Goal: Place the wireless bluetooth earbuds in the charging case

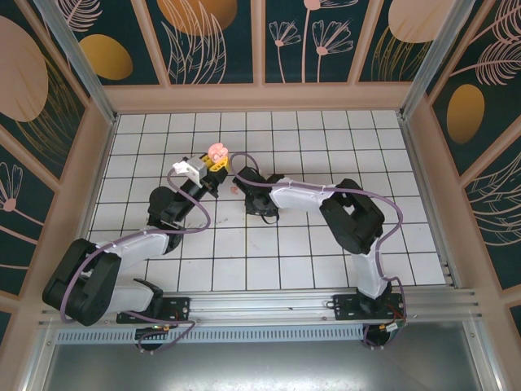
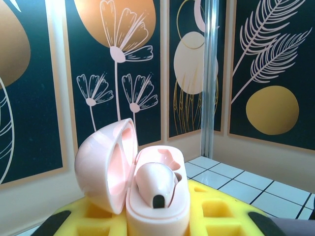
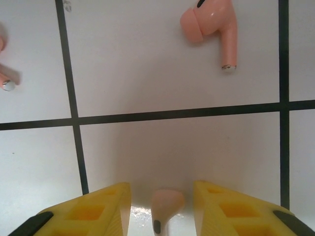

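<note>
The left jaws clamp the open charging case (image 2: pixel 157 211), with 1 seated earbud (image 2: pixel 155 182) inside. Just right of the case, toward the arm bases, a pale earbud (image 3: pixel 166 202) lies on the table (image 3: pixel 172 147) between the right jaws (half open, neither pad touching it). Its stem runs back along them, and the right arm is nearer.

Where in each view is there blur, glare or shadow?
Left wrist view: charging case slightly soft, wall panels sharp. Right wrist view: upper pink earbud crisp with a glint; earbud between the yellow fingers blurred, glare on the tile beside it. Top external view: even light, faint shadows on the table.
</note>
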Robot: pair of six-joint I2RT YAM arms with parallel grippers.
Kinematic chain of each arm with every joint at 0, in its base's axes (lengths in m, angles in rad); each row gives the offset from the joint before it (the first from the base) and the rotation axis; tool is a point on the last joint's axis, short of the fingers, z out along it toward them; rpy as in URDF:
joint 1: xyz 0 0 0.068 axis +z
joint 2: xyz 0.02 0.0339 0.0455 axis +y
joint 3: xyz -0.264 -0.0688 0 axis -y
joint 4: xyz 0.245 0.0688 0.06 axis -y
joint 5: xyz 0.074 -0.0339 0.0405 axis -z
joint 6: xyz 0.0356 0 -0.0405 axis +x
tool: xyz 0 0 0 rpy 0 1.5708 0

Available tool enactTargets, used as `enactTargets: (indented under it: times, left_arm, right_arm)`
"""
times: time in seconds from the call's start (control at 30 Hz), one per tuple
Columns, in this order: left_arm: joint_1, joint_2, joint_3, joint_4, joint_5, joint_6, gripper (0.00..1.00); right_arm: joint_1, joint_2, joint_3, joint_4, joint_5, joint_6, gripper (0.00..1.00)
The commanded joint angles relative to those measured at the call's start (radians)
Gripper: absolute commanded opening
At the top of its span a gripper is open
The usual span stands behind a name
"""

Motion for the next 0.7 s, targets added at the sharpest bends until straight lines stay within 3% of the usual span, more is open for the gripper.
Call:
enactTargets:
  times: [0.0, 0.3, 0.67]
  left_arm:
    - [0.007, 0.004, 0.002, 0.053, 0.017, -0.018, 0.0]
    - [0.007, 0.01, 0.004, 0.052, 0.02, -0.019, 0.0]
    - [0.007, 0.012, 0.006, 0.05, 0.021, -0.023, 0.0]
  right_arm:
    - [-0.008, 0.029, 0.013, -0.017, 0.013, 0.001, 0.37]
    - [-0.01, 0.046, 0.017, -0.013, 0.008, -0.002, 0.32]
    - [0.001, 0.036, 0.017, -0.022, 0.015, -0.015, 0.19]
